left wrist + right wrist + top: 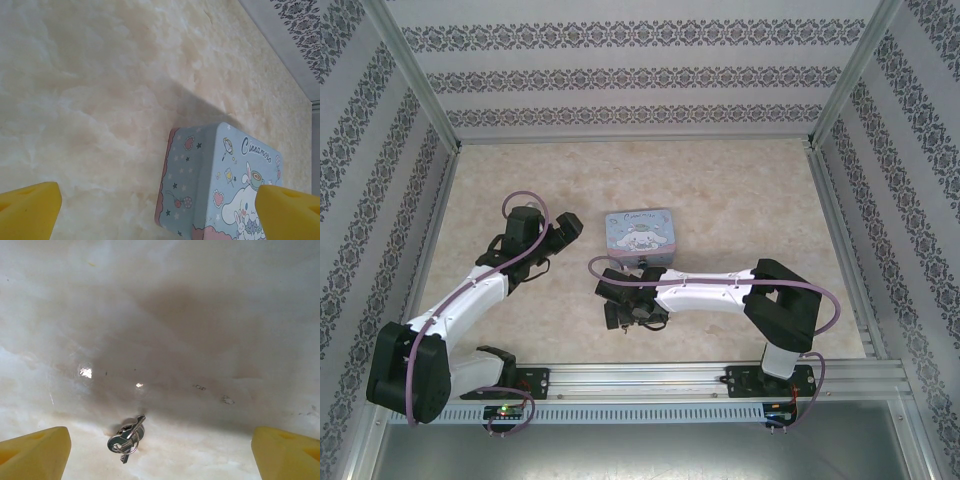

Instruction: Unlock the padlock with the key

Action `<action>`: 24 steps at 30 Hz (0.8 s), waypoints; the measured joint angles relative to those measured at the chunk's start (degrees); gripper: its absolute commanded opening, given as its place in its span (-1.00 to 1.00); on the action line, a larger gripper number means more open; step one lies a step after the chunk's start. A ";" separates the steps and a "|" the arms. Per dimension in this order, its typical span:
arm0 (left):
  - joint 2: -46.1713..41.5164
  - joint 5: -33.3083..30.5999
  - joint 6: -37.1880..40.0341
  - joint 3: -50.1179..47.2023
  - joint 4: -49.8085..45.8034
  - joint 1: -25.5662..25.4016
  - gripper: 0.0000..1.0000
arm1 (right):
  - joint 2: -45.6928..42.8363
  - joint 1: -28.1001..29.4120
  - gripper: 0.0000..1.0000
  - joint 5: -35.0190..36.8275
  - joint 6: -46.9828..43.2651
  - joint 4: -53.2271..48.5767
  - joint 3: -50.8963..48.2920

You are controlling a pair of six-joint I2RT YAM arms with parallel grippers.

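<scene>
On the left side, the left gripper [563,232] hangs over the pale marble-patterned table [740,190], just beside the left edge of the pale blue rectangular tin box with a cartoon picture [640,235]. In its wrist view its yellow fingertips [27,210] stand far apart and there is nothing between them. The table and a large part of the tin box [220,185] lie below.

To the right of it, in front of the tin box, the right gripper [620,308] points down at the table. Its wrist view shows its jaws spread wide as well, and it has hold of nothing. The small silvery metal key on a little ring [127,436] lies flat on the table between its yellow fingertips [35,455], nearer to the one at the left of that picture, and it touches neither of them.

I cannot make out the padlock with certainty, because it is too small to tell in these pictures.

In my judgement the task is only at its beginning. The key is not yet picked up, and the padlock is not yet held. What is left is to grasp the key, to put it into the lock and to turn it.
</scene>
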 measured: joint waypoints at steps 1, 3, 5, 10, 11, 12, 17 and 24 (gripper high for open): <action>0.00 0.00 -0.02 -0.02 0.04 0.00 0.99 | 0.00 0.00 0.81 0.00 0.00 0.00 0.00; 0.00 0.00 -0.02 -0.02 0.04 0.00 0.99 | 0.02 0.00 0.77 -0.04 0.20 0.00 0.00; 0.00 0.00 -0.02 -0.02 0.07 0.00 0.99 | 0.02 0.02 0.71 -0.31 0.28 0.02 0.00; 0.00 0.00 -0.15 -0.02 0.24 0.00 0.99 | 0.13 0.07 0.60 -0.66 0.39 0.11 0.09; 0.00 0.00 -0.22 -0.02 0.26 0.00 0.99 | 0.31 0.15 0.57 -0.70 0.39 0.07 0.26; 0.00 0.02 -0.24 -0.02 0.26 0.00 0.99 | 0.59 0.17 0.56 -0.85 0.39 0.00 0.50; 0.00 0.20 -0.42 -0.07 0.31 0.00 0.99 | 2.95 0.92 0.48 -1.64 0.39 0.48 1.64; 0.00 0.22 -0.42 -0.61 0.68 0.00 0.99 | 4.90 0.92 0.36 -2.08 0.42 0.00 3.08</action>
